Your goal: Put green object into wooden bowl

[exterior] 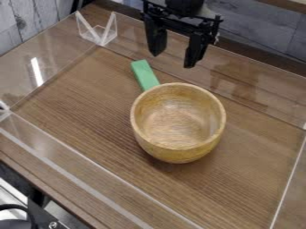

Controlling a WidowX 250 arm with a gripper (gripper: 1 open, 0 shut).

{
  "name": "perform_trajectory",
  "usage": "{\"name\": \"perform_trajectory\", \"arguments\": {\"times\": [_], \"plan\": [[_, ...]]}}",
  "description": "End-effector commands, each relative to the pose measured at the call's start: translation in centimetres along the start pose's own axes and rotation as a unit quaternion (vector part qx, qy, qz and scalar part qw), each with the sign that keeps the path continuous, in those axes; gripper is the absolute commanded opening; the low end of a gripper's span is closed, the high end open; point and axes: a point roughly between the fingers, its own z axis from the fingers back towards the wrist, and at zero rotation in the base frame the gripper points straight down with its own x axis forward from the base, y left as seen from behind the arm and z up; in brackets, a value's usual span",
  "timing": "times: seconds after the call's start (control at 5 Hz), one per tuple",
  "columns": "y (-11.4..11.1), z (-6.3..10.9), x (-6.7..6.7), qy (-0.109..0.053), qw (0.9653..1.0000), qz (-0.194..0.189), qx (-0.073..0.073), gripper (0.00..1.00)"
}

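The gripper point(177, 52) hangs above the far side of the table point(72, 107), pointing down with its jaws spread wide and nothing between them. The green block point(143, 74) lies flat on the wood just beside the bowl's point(178, 122) far-left rim, seemingly touching it, below and left of the jaws. The bowl sits upright near the table's middle, and clear low walls point(96, 29) run along the table's edges.

Robotics lab, clear acrylic barrier point(48, 154), wooden tabletop point(84, 103)
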Motion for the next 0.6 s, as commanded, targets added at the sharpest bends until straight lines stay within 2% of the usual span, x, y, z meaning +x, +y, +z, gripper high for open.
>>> {"name": "perform_trajectory", "arguments": {"times": [0.0,0.2,0.4], "plan": [[-0.4,-0.3,-0.3,0.005,0.9986,0.052,-0.006,1.00],[0.8,0.2,-0.3,0.009,0.9953,0.095,-0.013,1.00],[2.7,1.0,-0.2,0.004,0.9830,0.181,-0.031,1.00]]}}
